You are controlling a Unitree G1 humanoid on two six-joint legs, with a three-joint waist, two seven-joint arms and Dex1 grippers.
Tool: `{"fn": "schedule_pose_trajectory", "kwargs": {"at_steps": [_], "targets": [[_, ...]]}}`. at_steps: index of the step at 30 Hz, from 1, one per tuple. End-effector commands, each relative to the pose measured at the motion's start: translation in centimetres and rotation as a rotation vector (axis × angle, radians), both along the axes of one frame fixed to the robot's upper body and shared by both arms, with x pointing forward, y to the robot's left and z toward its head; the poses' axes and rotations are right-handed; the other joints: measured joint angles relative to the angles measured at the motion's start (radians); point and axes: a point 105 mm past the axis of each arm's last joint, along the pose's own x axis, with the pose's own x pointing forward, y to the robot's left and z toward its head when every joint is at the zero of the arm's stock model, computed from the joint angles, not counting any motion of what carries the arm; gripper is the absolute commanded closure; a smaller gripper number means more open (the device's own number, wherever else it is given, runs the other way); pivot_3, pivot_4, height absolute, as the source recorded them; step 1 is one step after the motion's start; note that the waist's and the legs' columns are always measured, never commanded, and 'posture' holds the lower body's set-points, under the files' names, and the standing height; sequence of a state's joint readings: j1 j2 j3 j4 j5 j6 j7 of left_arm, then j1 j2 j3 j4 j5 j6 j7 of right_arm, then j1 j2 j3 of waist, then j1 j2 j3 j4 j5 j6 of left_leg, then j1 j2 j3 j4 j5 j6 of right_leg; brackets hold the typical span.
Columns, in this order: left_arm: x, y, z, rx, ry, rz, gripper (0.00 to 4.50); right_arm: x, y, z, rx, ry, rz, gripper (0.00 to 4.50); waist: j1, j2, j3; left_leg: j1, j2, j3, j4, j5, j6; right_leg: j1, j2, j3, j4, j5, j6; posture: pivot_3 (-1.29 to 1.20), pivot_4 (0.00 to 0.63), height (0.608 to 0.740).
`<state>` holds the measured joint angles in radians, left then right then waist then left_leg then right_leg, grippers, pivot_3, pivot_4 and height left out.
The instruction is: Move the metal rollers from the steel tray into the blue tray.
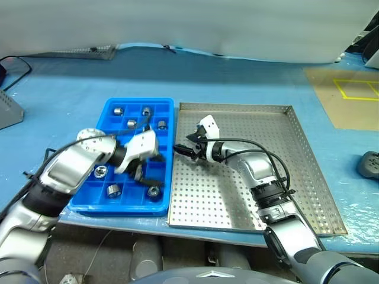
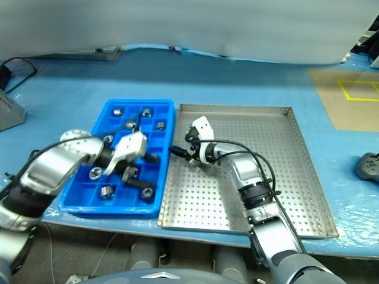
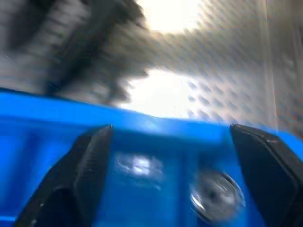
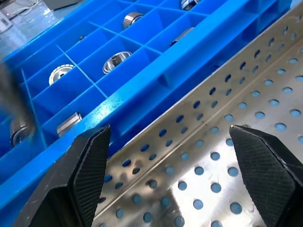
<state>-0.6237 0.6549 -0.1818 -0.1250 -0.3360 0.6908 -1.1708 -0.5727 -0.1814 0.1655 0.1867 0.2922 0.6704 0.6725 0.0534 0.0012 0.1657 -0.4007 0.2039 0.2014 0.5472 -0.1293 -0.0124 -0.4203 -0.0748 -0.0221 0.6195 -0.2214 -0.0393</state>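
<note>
The metal rollers [image 1: 113, 190] all lay in the blue tray [image 1: 166, 106]; the steel tray [image 1: 308, 177] looked bare. The left gripper [image 1: 144, 168] and right gripper [image 1: 183, 150] stood wide, empty. Advised checking the steel tray before withdrawing.

The large square steel tray [image 1: 308, 171] of silver sheet metal is showing a brushed, softly reflective floor punched with rows of small holes, and it is catching bright glare in the left wrist view. The bright blue rectangular plastic tray [image 1: 167, 106] is looking smooth and glossy, with fine scuffs along its rim. The small shiny silver metal rollers [image 4: 115, 60] are gleaming like polished steel. The black fingers [image 4: 90, 165] of the right tool are wearing a matt, finely cross-hatched texture. The worktop [image 1: 237, 80] is lying under a shiny, slightly wrinkled blue covering.
</note>
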Motion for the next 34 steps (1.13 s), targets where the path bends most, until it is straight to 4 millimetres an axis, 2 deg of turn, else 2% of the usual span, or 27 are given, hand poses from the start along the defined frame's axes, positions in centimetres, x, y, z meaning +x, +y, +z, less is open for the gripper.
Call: {"fn": "schedule_pose_trajectory", "kwargs": {"at_steps": [1, 4, 7, 9, 11, 12, 14, 17, 20, 23, 34], "targets": [[0.9, -0.5, 4.7, -0.235, -0.098, 0.054, 0.50, 0.1, -2.6, 2.6, 0.090, -0.054, -0.028, 0.29, -0.001, 0.000, 0.000, 0.000, 0.000, 0.000, 0.001, 0.000, 0.000, 0.000, 0.000, 0.000, 0.000, 0.000, 0.000, -0.12, 0.150, 0.740], [1.4, -1.2, 4.6, -0.247, -0.158, 0.085, 0.50, 0.9, -6.5, 3.4, 0.094, -0.078, -0.131, 0.29, -0.006, 0.000, 0.000, 0.001, 0.000, -0.001, 0.001, -0.001, 0.001, 0.000, 0.000, 0.000, 0.000, 0.000, 0.000, -0.12, 0.150, 0.740], [1.1, -2.2, 4.4, -0.308, -0.145, 0.087, 0.50, 1.7, -11.9, 4.2, 0.070, -0.113, -0.287, 0.29, -0.006, 0.000, 0.000, 0.000, 0.000, -0.001, 0.000, -0.001, 0.001, -0.001, 0.001, 0.000, -0.001, 0.000, 0.000, -0.13, 0.150, 0.740], [1.4, -2.4, 3.4, -0.324, -0.132, 0.119, 0.50, 1.5, -14.7, 4.3, 0.031, -0.129, -0.352, 0.29, -0.006, 0.000, 0.000, -0.001, 0.000, 0.000, 0.000, -0.001, 0.002, -0.001, 0.001, 0.000, -0.002, 0.000, 0.000, -0.13, 0.150, 0.740], [2.2, -2.4, 1.9, -0.306, -0.150, 0.174, 0.50, 1.0, -16.2, 4.6, 0.018, -0.139, -0.376, 0.29, -0.006, 0.000, 0.000, -0.001, 0.000, 0.000, 0.000, -0.001, 0.002, 0.000, 0.001, 0.000, -0.003, 0.000, 0.000, -0.15, 0.150, 0.740], [2.4, -2.4, 1.1, -0.301, -0.164, 0.184, 0.34, 0.7, -16.8, 4.8, 0.016, -0.146, -0.387, 0.15, -0.008, 0.000, 0.000, -0.001, 0.000, 0.000, 0.000, -0.001, 0.003, 0.000, 0.001, 0.000, -0.004, 0.000, 0.000, -0.15, 0.150, 0.740], [2.2, -2.6, -0.7, -0.306, -0.159, 0.185, 0.02, -0.3, -16.7, 5.5, 0.029, -0.170, -0.360, 0.00, -0.014, 0.000, 0.000, -0.001, 0.000, 0.000, 0.000, -0.002, 0.004, -0.001, 0.001, 0.000, -0.004, 0.000, 0.000, -0.16, 0.150, 0.740], [2.2, -2.4, -2.4, -0.307, -0.192, 0.212, 0.02, -1.9, -15.7, 7.6, 0.137, -0.220, -0.327, 0.00, -0.019, 0.000, 0.000, -0.001, 0.001, -0.001, -0.001, -0.004, 0.008, -0.001, 0.002, 0.000, -0.005, 0.000, 0.000, -0.18, 0.150, 0.740], [2.3, -2.5, -1.7, -0.385, -0.181, 0.233, 0.02, -2.9, -14.7, 8.9, 0.175, -0.275, -0.327, 0.00, -0.014, 0.000, 0.000, -0.001, 0.001, -0.001, 0.000, -0.004, 0.008, -0.001, 0.002, 0.000, -0.005, 0.001, 0.000, -0.20, 0.150, 0.740], [2.2, -2.6, -0.8, -0.428, -0.172, 0.227, 0.02, -3.5, -14.1, 9.0, 0.175, -0.296, -0.330, 0.00, -0.009, 0.000, 0.000, 0.000, 0.001, 0.000, 0.000, -0.004, 0.008, 0.000, 0.001, 0.000, -0.005, 0.001, 0.001, -0.20, 0.150, 0.740], [2.3, -1.9, -0.9, -0.396, -0.181, 0.229, 0.02, -2.6, -13.4, 8.5, 0.152, -0.303, -0.336, 0.00, -0.013, 0.000, 0.000, -0.001, 0.001, 0.000, -0.002, -0.005, 0.008, 0.000, 0.001, 0.000, -0.009, 0.002, 0.003, -0.18, 0.150, 0.740]]}}
